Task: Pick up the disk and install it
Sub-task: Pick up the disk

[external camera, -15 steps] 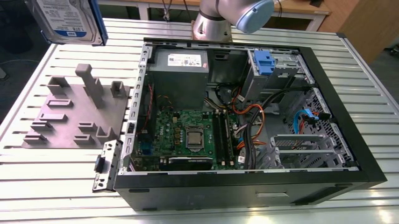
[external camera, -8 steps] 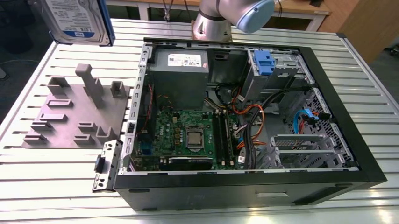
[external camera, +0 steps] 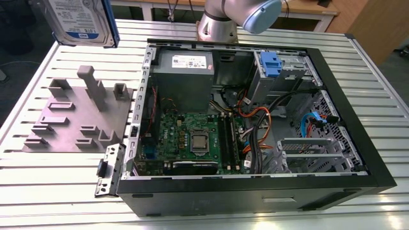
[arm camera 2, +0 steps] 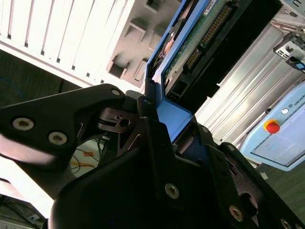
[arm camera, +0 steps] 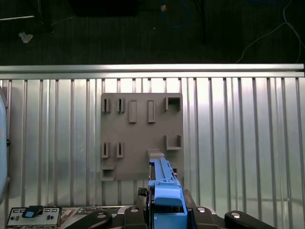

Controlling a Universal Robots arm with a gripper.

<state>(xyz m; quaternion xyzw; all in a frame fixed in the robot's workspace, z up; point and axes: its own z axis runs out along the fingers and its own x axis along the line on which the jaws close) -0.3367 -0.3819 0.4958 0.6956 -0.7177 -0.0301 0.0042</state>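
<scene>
The disk [external camera: 80, 21], a silver drive with a white-and-blue label in a blue carrier, hangs in the air at the exterior view's upper left, above the table's far corner. In the second wrist view my gripper [arm camera 2: 169, 119] is shut on the blue carrier end of the disk [arm camera 2: 200, 40], whose green circuit board faces the camera. The black fingers [arm camera 2: 143, 112] press on the carrier from both sides. In the first wrist view the disk [arm camera: 164, 188] is seen edge-on, held in my gripper [arm camera: 165, 210], high over the grey fixture plate [arm camera: 140, 136].
An open computer case [external camera: 377, 158] lies on the slatted metal table [external camera: 57, 182], with a grey power supply [external camera: 184, 67] and a fixed blue caddy [external camera: 271, 64] at its far side. The grey fixture plate [external camera: 76, 117] with upright pegs lies beside the case. The arm's base [external camera: 221, 24] stands behind the case.
</scene>
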